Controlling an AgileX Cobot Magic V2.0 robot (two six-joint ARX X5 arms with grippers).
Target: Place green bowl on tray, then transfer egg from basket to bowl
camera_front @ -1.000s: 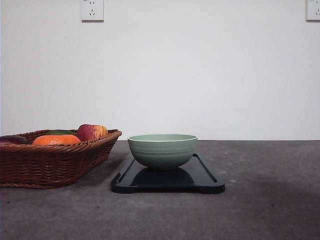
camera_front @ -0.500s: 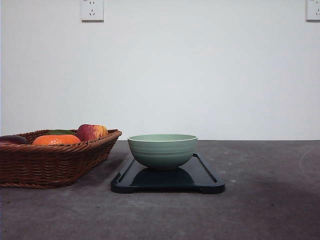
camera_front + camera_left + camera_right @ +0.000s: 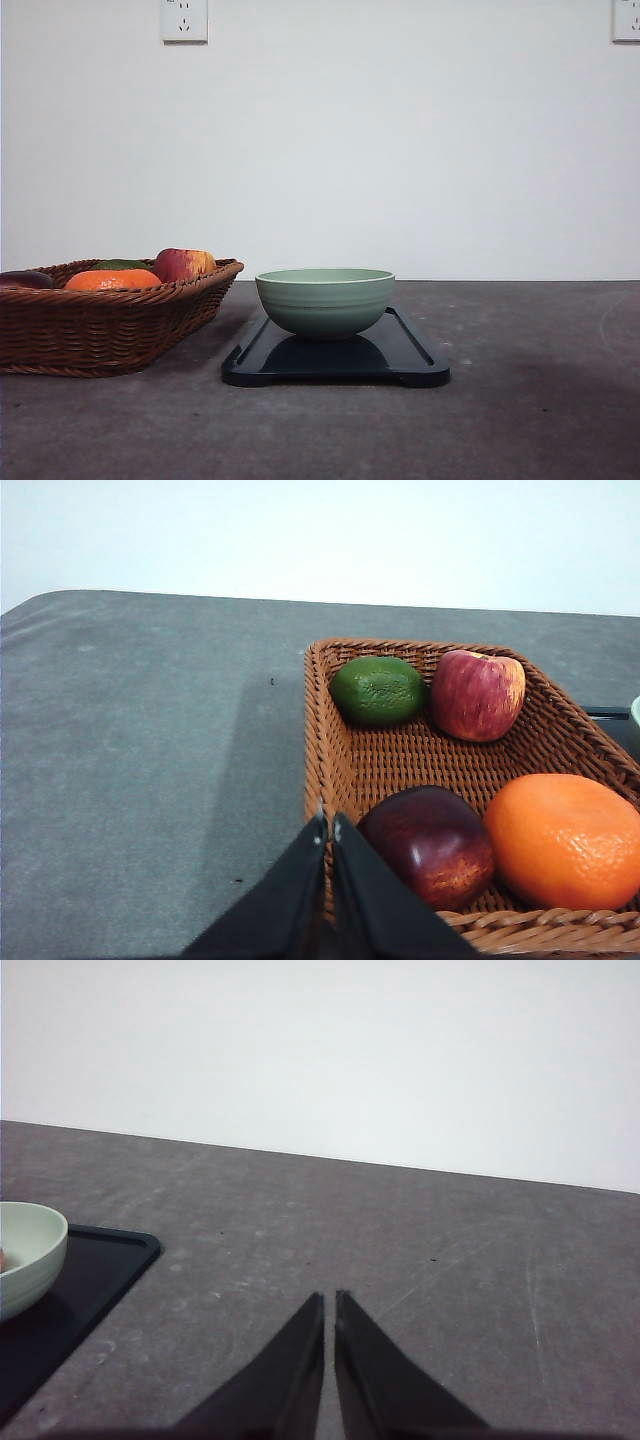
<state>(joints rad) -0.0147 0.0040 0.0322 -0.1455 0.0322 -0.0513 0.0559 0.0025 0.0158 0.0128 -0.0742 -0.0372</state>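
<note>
The green bowl (image 3: 325, 300) stands upright on the black tray (image 3: 410, 357) at the table's middle; its edge also shows in the right wrist view (image 3: 25, 1250). Left of the tray sits the brown wicker basket (image 3: 100, 325). The egg is hidden; a tiny pinkish sliver inside the bowl at the edge of the right wrist view is too small to name. My left gripper (image 3: 329, 820) is shut and empty, hovering by the basket's rim (image 3: 318, 740). My right gripper (image 3: 329, 1298) is shut and empty over bare table, to the right of the tray (image 3: 95, 1270).
The basket holds a green fruit (image 3: 378, 690), a red apple (image 3: 478, 694), a dark purple fruit (image 3: 430, 845) and an orange (image 3: 565, 840). Grey table (image 3: 540, 400) stretches right of the tray and in front of it. A white wall stands behind.
</note>
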